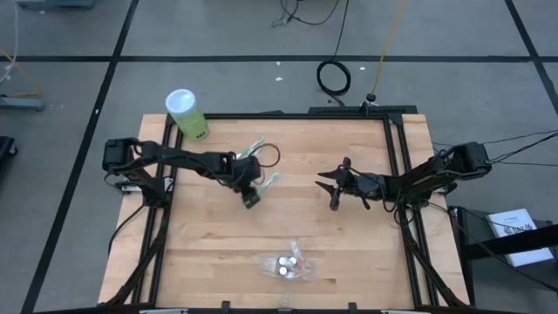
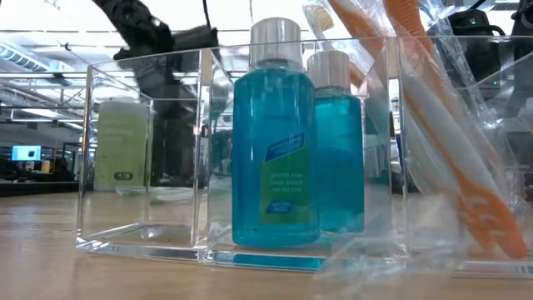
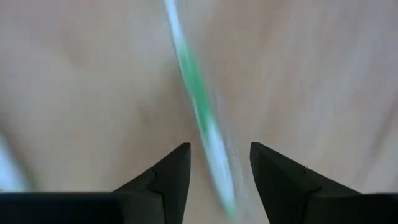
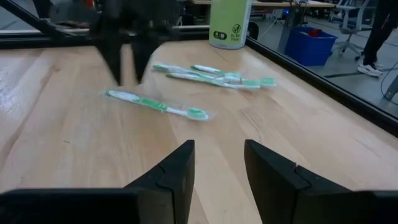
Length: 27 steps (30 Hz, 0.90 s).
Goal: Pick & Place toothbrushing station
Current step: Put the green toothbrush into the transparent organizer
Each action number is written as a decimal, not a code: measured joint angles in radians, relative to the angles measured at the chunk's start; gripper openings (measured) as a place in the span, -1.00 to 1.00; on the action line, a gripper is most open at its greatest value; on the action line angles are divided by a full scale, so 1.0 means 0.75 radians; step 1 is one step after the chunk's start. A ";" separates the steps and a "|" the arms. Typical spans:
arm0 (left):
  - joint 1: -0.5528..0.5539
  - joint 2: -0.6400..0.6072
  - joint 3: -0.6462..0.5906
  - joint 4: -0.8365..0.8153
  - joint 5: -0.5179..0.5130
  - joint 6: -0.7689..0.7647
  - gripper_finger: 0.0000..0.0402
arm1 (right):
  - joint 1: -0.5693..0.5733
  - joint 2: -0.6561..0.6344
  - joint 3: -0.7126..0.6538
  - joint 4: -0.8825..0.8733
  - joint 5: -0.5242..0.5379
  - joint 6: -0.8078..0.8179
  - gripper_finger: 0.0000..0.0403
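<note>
One green-white toothbrush (image 3: 202, 118) lies on the table straight below the left gripper (image 3: 219, 171), between its open, empty fingers, so the pick looks in hand and next calls for lowering and closing, while the open right gripper (image 4: 217, 163) waits nearby.

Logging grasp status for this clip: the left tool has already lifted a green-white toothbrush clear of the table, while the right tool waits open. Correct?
Not quite. In the right wrist view, the left tool stands open above the green-white toothbrush, which lies flat on the table, not lifted. The right tool does wait open.
</note>
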 joint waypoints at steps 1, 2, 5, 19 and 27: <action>-0.010 -0.002 0.027 0.001 -0.081 0.000 -0.13 | 0.000 0.000 0.001 0.001 0.000 0.000 -0.36; -0.021 -0.002 0.056 0.001 -0.152 -0.005 -0.13 | 0.000 0.000 0.000 0.002 0.000 0.001 -0.36; -0.048 0.020 0.156 0.001 -0.314 -0.048 -0.13 | 0.000 0.000 0.001 0.004 0.001 0.003 -0.36; -0.052 0.337 0.413 -0.015 -0.495 0.046 -0.13 | 0.000 0.000 0.000 0.012 0.002 0.004 -0.36; -0.007 0.461 0.425 -0.020 -0.452 -0.019 -0.13 | 0.000 0.000 0.000 0.009 0.002 0.004 -0.36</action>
